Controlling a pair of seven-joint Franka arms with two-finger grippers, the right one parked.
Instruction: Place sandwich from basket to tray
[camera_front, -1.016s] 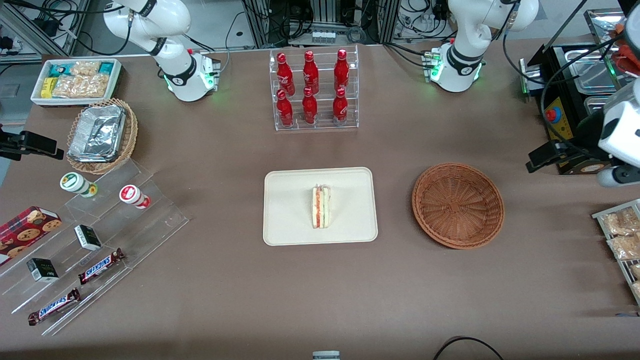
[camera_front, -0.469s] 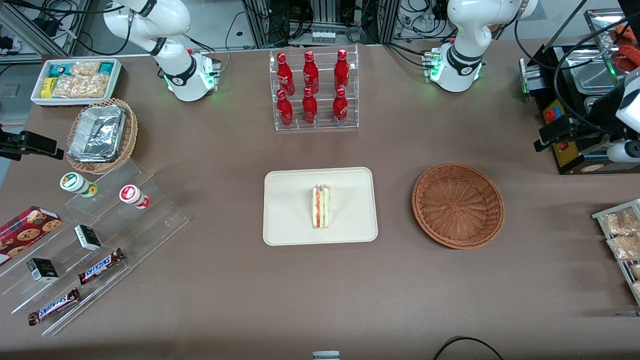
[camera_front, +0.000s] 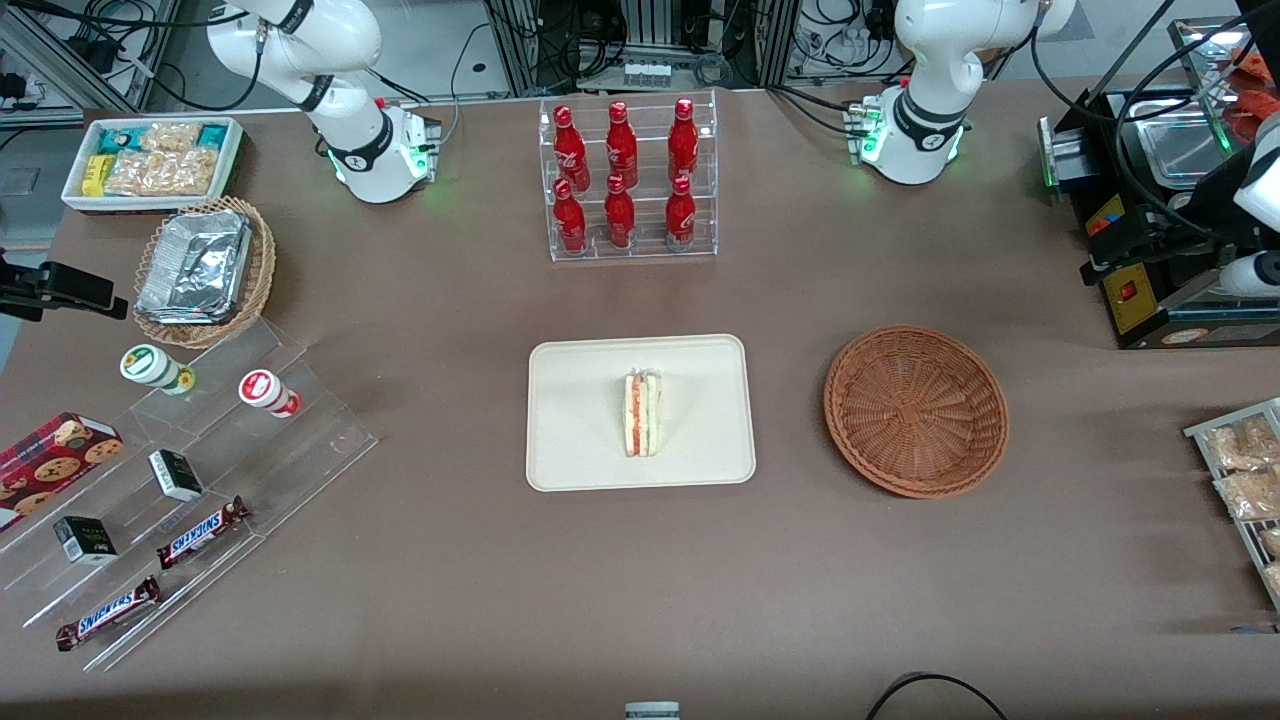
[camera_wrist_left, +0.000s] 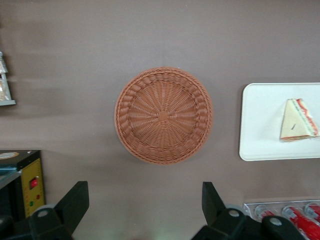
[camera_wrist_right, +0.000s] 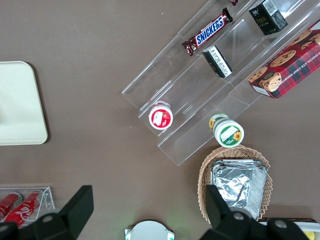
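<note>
The sandwich (camera_front: 642, 413) stands on edge in the middle of the cream tray (camera_front: 580, 400), its pink and green filling facing up. The reddish-brown basket (camera_front: 916, 410) sits beside the tray toward the working arm's end and holds nothing. My gripper (camera_wrist_left: 142, 192) hangs high above bare table next to the basket, open, with nothing between its black fingers (camera_wrist_left: 75, 197). In the left wrist view the basket (camera_wrist_left: 164, 115), the tray (camera_wrist_left: 262, 125) and the sandwich (camera_wrist_left: 298, 120) all show. In the front view the gripper (camera_front: 1125, 250) is at the working arm's end, over a black box.
A black control box with a red button (camera_front: 1150, 300) stands beside the gripper. Snack packets on a rack (camera_front: 1245, 480) lie nearer the front camera. A clear rack of red bottles (camera_front: 630, 180) stands farther from it than the tray. Acrylic steps with candy bars (camera_front: 200, 470) are at the parked arm's end.
My gripper has drawn away from the basket, farther from the front camera and toward the working arm's end. Sandwich, tray and basket have not moved.
</note>
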